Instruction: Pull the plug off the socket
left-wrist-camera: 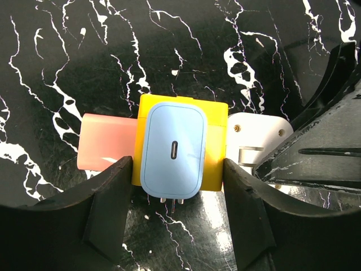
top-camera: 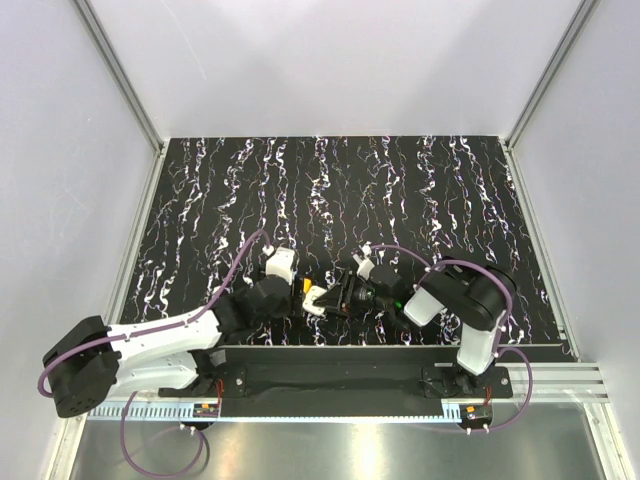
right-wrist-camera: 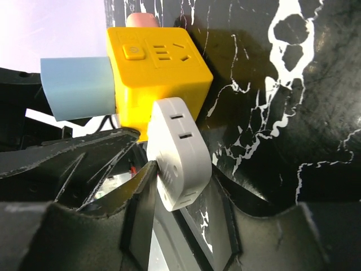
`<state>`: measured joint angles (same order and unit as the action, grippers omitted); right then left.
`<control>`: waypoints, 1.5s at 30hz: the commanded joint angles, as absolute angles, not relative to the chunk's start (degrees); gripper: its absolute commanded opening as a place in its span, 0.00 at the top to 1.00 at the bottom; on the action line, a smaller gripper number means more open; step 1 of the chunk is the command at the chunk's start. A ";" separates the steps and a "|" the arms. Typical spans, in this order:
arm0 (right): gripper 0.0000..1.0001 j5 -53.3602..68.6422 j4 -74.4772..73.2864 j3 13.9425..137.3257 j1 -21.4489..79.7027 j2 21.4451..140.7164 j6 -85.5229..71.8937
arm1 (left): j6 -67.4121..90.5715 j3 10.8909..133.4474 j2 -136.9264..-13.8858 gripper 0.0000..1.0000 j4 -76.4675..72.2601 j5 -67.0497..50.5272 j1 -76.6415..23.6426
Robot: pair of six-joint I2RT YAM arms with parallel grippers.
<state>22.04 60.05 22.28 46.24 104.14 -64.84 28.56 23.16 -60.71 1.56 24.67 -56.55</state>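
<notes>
Socket (left-wrist-camera: pixel 217 147) is sitting by the table's (left-wrist-camera: pixel 67 56) near edge, btwn the two arms; resting or lifted, can't tell. L gripper (left-wrist-camera: pixel 177 195) is clamping two opposite sides of it. R gripper (right-wrist-camera: pixel 181 179) is pinching the white plug (right-wrist-camera: pixel 177 149), fingers pressing its flat faces. That plug is sticking out of the socket twd the R arm, long axis running roughly along the line btwn both grippers. Pull prob needs to go straight back R-ward, w/ L bracing. Blue plug (left-wrist-camera: pixel 172 149) and pink plug (left-wrist-camera: pixel 107 141) are occupying other faces.
</notes>
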 commanded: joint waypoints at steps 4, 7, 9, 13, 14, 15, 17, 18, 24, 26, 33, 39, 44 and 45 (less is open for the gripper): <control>0.70 22.58 74.51 20.66 45.53 110.82 -68.11 | 31.64 21.97 -58.71 1.00 -0.18 26.98 -56.43; 0.98 22.94 77.08 19.69 45.53 112.24 -69.08 | 32.08 21.80 -58.71 1.00 -0.18 27.51 -56.43; 1.00 22.85 76.99 18.99 45.53 111.98 -69.17 | 32.25 21.71 -58.89 1.00 -0.18 27.86 -56.43; 1.00 22.33 76.99 18.19 45.53 111.71 -70.22 | 32.69 21.71 -59.41 1.00 -0.35 28.48 -56.43; 1.00 22.32 77.17 18.02 45.53 112.06 -70.66 | 32.78 21.71 -59.76 1.00 -0.35 28.74 -56.43; 1.00 22.41 77.52 18.02 45.53 112.32 -71.45 | 33.04 21.80 -59.94 1.00 -0.26 29.09 -56.43; 1.00 22.59 79.09 17.41 45.44 113.63 -72.94 | 33.40 22.15 -60.55 1.00 -0.18 29.79 -56.43; 1.00 22.59 80.58 17.32 45.44 114.16 -73.47 | 33.75 22.32 -60.90 1.00 -0.18 30.32 -56.43; 1.00 22.41 81.21 15.82 45.09 114.17 -74.53 | 35.42 23.03 -62.93 1.00 2.02 32.34 -56.43; 1.00 22.41 81.30 14.77 44.91 113.30 -74.62 | 35.42 23.12 -63.10 1.00 2.02 32.61 -56.43; 1.00 23.72 82.34 15.99 44.65 114.87 -76.46 | 35.24 22.76 -62.67 1.00 1.50 32.43 -56.43; 1.00 24.26 83.58 14.95 43.95 115.05 -76.82 | 35.25 21.19 -60.47 1.00 0.71 32.78 -56.43; 1.00 24.43 83.93 12.75 43.94 114.96 -76.38 | 35.16 20.04 -59.24 1.00 0.09 33.05 -56.43; 1.00 24.26 84.37 12.57 43.86 115.13 -76.38 | 34.98 20.30 -59.41 1.00 0.17 33.22 -56.43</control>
<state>23.99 83.24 15.92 44.56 113.71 -77.93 34.20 21.39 -60.01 -1.23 26.76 -57.49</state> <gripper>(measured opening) 0.219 0.635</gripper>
